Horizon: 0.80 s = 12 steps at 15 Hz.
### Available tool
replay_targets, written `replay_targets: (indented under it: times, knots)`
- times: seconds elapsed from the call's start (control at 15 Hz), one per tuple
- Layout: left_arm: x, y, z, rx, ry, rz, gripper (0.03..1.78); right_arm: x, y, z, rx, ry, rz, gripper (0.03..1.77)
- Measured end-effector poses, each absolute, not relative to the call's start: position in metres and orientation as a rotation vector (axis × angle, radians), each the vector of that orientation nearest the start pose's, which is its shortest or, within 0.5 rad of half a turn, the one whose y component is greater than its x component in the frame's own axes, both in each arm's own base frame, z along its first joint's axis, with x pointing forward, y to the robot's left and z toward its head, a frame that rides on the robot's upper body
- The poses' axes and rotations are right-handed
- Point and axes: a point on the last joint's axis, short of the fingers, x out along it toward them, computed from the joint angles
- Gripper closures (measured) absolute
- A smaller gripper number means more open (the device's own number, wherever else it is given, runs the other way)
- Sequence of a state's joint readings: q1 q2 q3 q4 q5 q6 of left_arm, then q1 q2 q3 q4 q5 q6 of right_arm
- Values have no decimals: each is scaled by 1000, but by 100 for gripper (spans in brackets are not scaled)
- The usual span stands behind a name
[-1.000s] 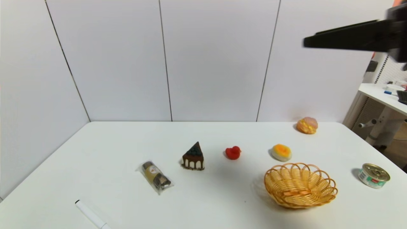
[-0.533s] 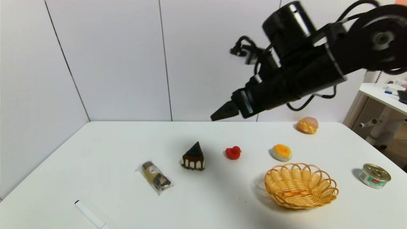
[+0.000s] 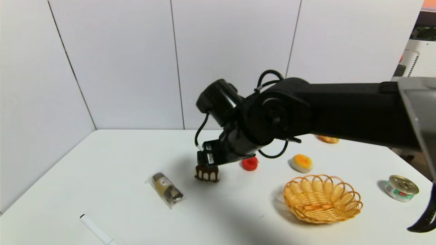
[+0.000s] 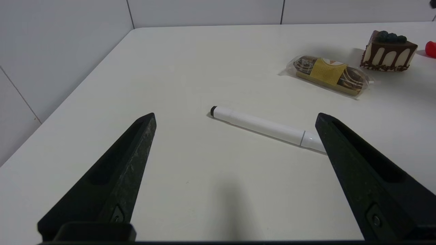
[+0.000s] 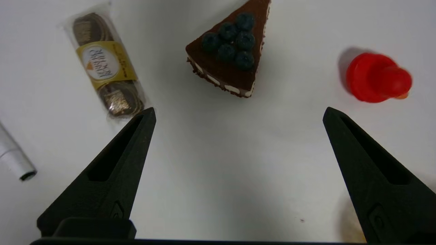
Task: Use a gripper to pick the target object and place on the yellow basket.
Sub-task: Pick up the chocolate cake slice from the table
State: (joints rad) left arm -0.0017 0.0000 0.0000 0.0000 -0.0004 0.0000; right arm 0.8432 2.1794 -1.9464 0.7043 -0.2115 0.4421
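Over the last second my right gripper (image 5: pixel 239 110) has swung in from the far right, down and leftward, and it now hangs above the cake wedge (image 3: pixel 207 173), jaws wide with nothing between them. My left gripper (image 4: pixel 235 114) is parked out of the head view, over the table's left part, its jaws wide too. Nothing on the table has shifted.

Left to right across the smooth white table (image 3: pixel 136 149), I see a white marker (image 3: pixel 97 229), then a wrapped chocolate pack (image 3: pixel 167 189), then the cake just beside it, partly covered by my arm. Next come the red duck (image 3: pixel 250 164), the orange-topped pastry (image 3: pixel 302 163) and, nearer me, the yellow basket (image 3: pixel 322 200), holding nothing. Behind my arm a pink-topped pastry (image 3: pixel 328 139) peeks out; a tin (image 3: pixel 401 188) sits at the right.

White panels (image 3: pixel 235 44) with dark seams close off the back.

On the pack's gold band I can read "FERRERO ROCHER", upside down in my right wrist view. The tin's green label is too small to read.
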Motion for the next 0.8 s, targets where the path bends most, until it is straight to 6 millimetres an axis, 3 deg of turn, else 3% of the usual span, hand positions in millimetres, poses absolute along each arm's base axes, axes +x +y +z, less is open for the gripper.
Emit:
replay_targets:
  times: [0.33,0.8]
  knots:
    - [-23,0,75,0,0,-1,12,286,329,167,7,924,237,10]
    - [-23,0,75,0,0,-2,12,302,348,157,101,800,266,10]
